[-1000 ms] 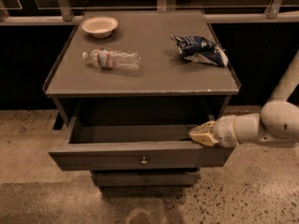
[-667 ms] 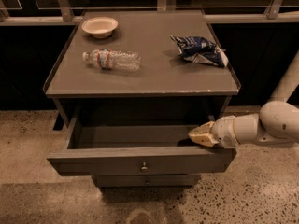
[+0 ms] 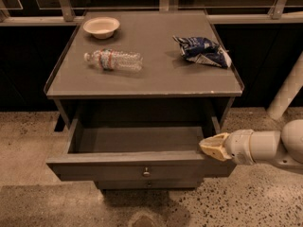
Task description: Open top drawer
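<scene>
Gaping grey top drawer (image 3: 104,167), jaws at front rim.

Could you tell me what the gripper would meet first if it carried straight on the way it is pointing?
Probably the top drawer: the gripper points left at its right front corner, seemingly touching it; depth is unclear.

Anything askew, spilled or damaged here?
Only the water bottle lies on its side on the cabinet top; the blue bag is crumpled. Nothing spilled. Top drawer sits pulled out, gripper at its right front corner.
</scene>
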